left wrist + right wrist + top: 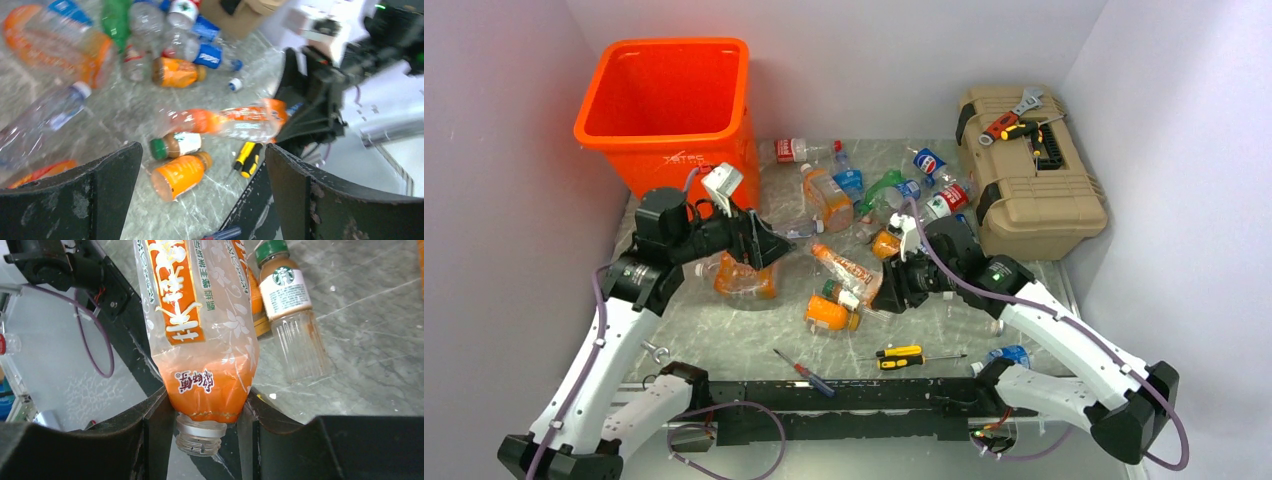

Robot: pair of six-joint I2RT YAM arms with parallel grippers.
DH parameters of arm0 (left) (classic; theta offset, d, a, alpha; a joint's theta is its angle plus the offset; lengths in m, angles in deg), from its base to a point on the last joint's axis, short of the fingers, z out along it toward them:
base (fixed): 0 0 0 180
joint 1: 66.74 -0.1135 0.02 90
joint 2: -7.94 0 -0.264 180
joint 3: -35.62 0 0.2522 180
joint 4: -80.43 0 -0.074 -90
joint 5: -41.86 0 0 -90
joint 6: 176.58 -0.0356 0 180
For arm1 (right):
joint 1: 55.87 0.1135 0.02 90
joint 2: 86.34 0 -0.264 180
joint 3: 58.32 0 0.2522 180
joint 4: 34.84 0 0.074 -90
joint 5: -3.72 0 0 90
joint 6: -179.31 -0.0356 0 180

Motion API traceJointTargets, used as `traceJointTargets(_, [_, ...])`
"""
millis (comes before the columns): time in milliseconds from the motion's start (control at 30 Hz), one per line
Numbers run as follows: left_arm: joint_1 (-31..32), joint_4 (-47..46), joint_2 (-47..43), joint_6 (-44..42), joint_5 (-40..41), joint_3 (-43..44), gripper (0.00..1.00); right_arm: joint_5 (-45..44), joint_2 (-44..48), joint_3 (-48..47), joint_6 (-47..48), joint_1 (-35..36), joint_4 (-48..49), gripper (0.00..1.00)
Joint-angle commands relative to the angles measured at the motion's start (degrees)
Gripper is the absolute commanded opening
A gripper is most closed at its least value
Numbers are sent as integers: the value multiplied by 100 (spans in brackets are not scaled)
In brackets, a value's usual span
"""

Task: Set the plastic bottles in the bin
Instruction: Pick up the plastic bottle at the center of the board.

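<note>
Bin (674, 165): upper left, against the back wall, mouth open.
Bottles (844, 195): crowded at centre; open desk (959, 325) at lower left.
Right gripper (205, 412): clamped on orange-labelled bottle (200, 330) near its capless neck; the bottle's far end is cut off.
Left gripper (202, 150): jaws wide, nothing held.
Left wrist view is blurred.

Pretty plain setup: white back wall (874, 60), white left wall (494, 200) and right wall (1184, 150) boxing things in. Tabletop (734, 335) is a grey marble-look slab with pale veins, kinda glossy. Light's soft and even, with a faint lilac tint.
</note>
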Motion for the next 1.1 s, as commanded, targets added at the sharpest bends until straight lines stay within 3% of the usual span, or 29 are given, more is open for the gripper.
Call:
traceJointTargets(0, [332,-109,200,-1156,-1482,603,99,402,-154,-101,81,92,1,35])
traceJointTargets(167, [1078,913,357,-3493,-595,859,99,444,-304,-237,23,207,-24,36])
traceJointTargets(433, [2268,1564,636,-5705,1174,1012,99,254,-355,-414,92,251,-413,36])
traceJointTargets(733, [3136,1594,1419,-6308,1100,1437,99,744,-454,-633,289,272,-502,39])
traceJointTargets(1067, [3528,2053,2000,-6398,1253,1686,93,912,-408,-728,327,277,-474,40])
